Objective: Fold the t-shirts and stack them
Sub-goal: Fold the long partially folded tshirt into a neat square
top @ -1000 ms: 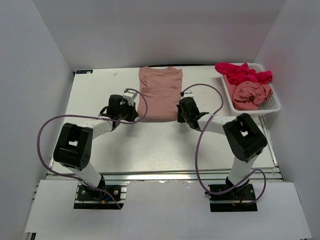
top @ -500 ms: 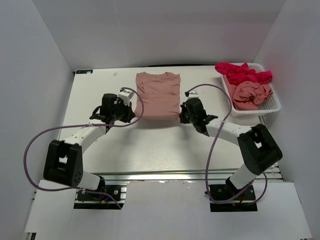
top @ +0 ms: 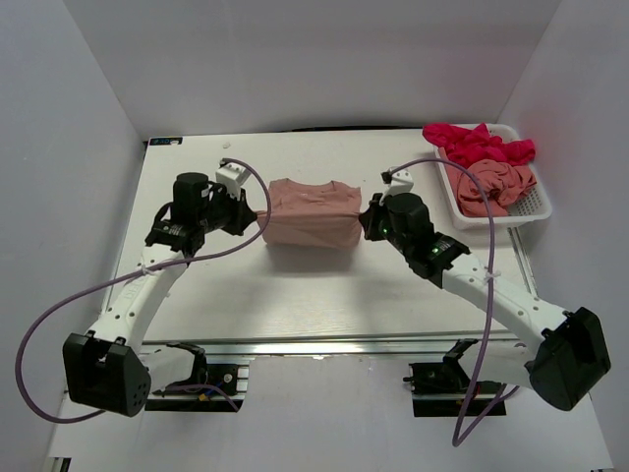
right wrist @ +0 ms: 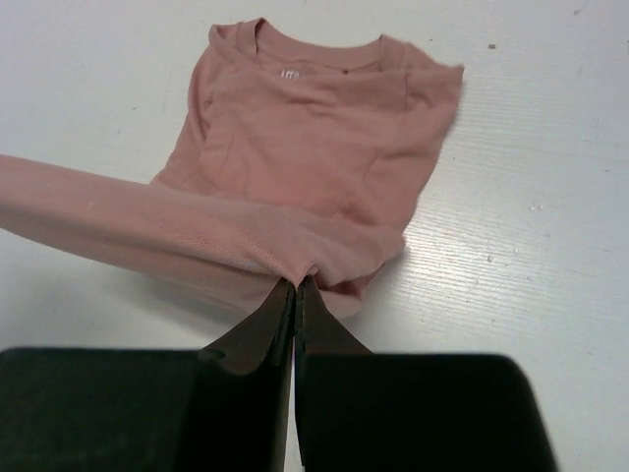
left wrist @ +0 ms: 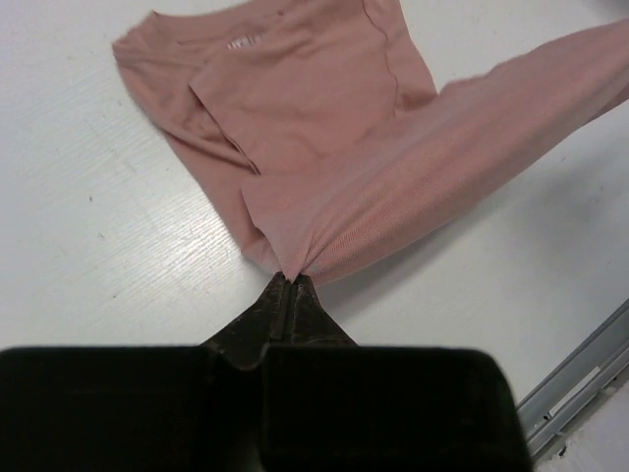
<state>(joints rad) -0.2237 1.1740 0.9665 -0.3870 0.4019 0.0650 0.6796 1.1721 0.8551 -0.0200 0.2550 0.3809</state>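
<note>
A salmon-pink t-shirt lies on the white table, its sleeves tucked in and its lower hem lifted and pulled taut over the body toward the collar. My left gripper is shut on the hem's left corner. On the other side, my right gripper is shut on the right corner. The collar rests flat on the table beyond the raised hem. More t-shirts, one magenta-red and one salmon-pink, are bunched in the basket.
The white mesh basket stands at the table's back right corner. White walls close in the table on the left, back and right. A metal rail runs along the near edge. Purple cables loop from both arms.
Both grippers have risen and carried the shirt's lower hem up and toward the collar, so the shirt looks shorter from above. The arms have stretched further out from their bases.
</note>
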